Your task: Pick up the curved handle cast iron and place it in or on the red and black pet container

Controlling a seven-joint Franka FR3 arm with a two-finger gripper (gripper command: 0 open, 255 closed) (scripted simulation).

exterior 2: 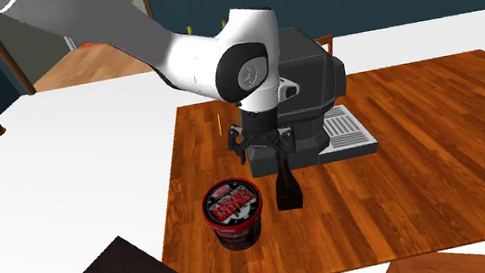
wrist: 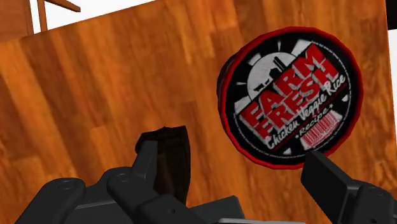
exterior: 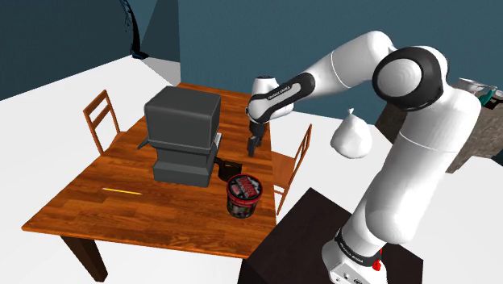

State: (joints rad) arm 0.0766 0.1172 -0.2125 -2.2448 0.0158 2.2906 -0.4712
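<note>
Fingers spread wide, pinching nothing, hanging over the tabletop. The dark cast iron piece sits on the wood below them, close beside one finger and clear of the other. It's between the grey coffee machine and the lidded red-and-black tub.

I see a black pet container rimmed red, lettered red and white. The worktop shows brown plank grain; the machine is dark grey.
</note>
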